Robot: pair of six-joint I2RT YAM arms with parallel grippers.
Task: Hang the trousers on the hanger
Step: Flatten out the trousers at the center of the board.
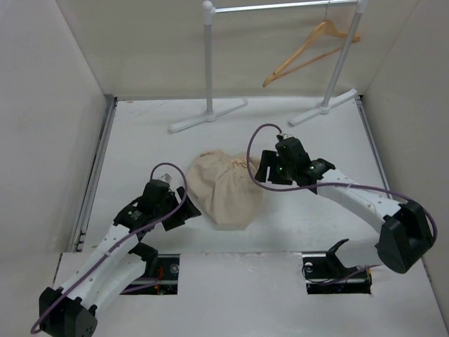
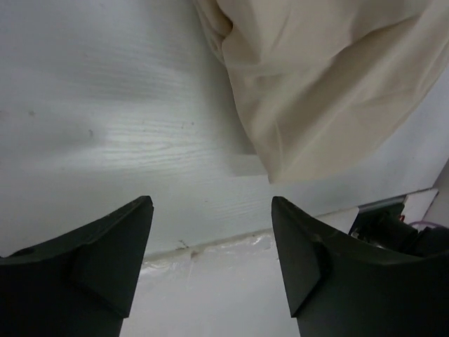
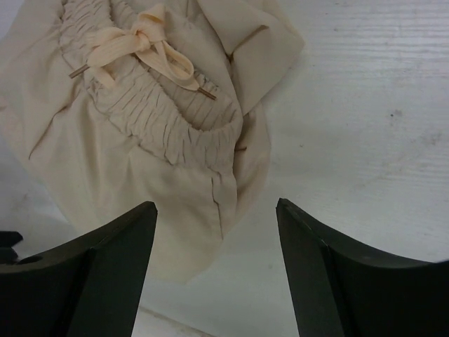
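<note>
my L gripper (image 2: 211,210) wide, empty | my R gripper (image 3: 216,210) wide, empty | trousers (image 1: 224,188) bunched on table (image 1: 140,133) btwn them | hanger (image 1: 312,53) on rack (image 1: 209,63)

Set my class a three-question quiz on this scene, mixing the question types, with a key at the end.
1. True or false: the hanger hangs on the rack.
2. The trousers are: A) bunched on the table; B) draped over the hanger; C) hanging from the rack.
3. Fill in: the left gripper and the right gripper are both ____.
Key: 1 true; 2 A; 3 open.
</note>
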